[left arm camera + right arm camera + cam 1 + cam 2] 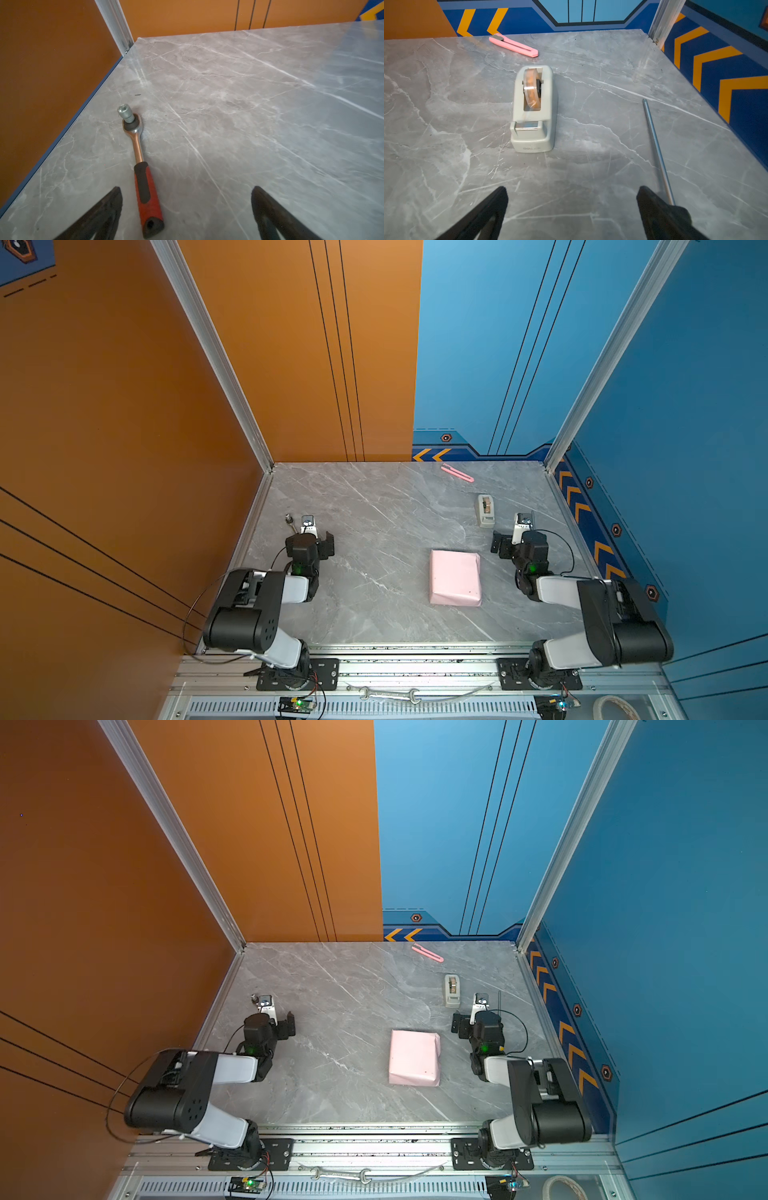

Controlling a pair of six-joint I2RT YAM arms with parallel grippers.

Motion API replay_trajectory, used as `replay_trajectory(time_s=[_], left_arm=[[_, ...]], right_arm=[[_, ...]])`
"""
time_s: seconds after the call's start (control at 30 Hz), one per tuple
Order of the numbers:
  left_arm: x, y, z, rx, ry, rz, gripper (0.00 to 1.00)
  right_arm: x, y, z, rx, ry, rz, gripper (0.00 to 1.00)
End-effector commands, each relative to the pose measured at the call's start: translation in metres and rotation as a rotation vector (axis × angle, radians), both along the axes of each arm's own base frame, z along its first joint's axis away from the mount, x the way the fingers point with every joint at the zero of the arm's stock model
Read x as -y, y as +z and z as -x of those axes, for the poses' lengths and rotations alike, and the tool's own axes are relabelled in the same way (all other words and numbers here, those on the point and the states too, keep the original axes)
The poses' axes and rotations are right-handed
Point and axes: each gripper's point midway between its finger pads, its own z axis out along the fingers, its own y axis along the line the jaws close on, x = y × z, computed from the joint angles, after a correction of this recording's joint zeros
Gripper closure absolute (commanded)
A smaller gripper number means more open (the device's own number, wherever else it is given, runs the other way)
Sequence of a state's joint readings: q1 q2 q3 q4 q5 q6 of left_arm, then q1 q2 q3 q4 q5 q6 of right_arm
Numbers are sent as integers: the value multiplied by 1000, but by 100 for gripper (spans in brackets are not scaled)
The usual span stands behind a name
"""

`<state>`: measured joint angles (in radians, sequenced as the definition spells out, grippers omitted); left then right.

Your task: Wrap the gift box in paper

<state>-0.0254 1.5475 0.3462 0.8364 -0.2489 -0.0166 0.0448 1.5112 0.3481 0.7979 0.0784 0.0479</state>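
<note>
Black two-fingered left gripper [187, 188] and right gripper [572, 188] stand spread, empty. Both top views alone show creased pale pink paper [455, 577] wrapped as a flat parcel, four o'clock from the grey marble table [374, 510] centre.

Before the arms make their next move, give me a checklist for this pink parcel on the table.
1. The paper hides the box fully from above: ok.
2. Seams taped down: cannot tell.
3. The left pincer open and empty: ok.
4. The right pincer open and empty: ok.
5. Table ahead of the left pincer free: not ok, a ratchet lies there.
6. The dispenser upright, apart from the paper: ok.
</note>
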Motion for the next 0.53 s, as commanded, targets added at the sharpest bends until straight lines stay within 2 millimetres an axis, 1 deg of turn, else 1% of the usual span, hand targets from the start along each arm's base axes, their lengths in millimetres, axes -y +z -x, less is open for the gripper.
replay_trajectory(time_s=[0.0, 0.03, 0.07, 0.1, 0.17, 0.2, 0.27, 0.37, 0.5], left_arm=[[1, 26, -13, 128, 6, 28, 2], [5, 30, -15, 156, -6, 2, 2], [7, 29, -13, 136, -10, -1, 2], [11, 26, -13, 103, -26, -5, 2], [14, 26, -19, 103, -47, -6, 2], [15, 26, -17, 106, -58, -5, 2], [21, 25, -19, 101, -90, -13, 2], [17, 25, -20, 95, -84, 14, 2], [16, 26, -18, 97, -60, -6, 2]], right_arm=[[-2, 22, -8, 95, 30, 18, 0], [-3, 23, -12, 114, 33, 14, 0], [-1, 22, -14, 115, 32, 0, 0], [1, 19, -14, 79, 32, -12, 0], [3, 21, -16, 91, 28, -27, 0], [3, 20, -16, 91, 26, -27, 0], [4, 20, -16, 78, 25, -23, 0], [4, 20, -16, 77, 25, -23, 0], [4, 20, -16, 80, 24, -25, 0]])
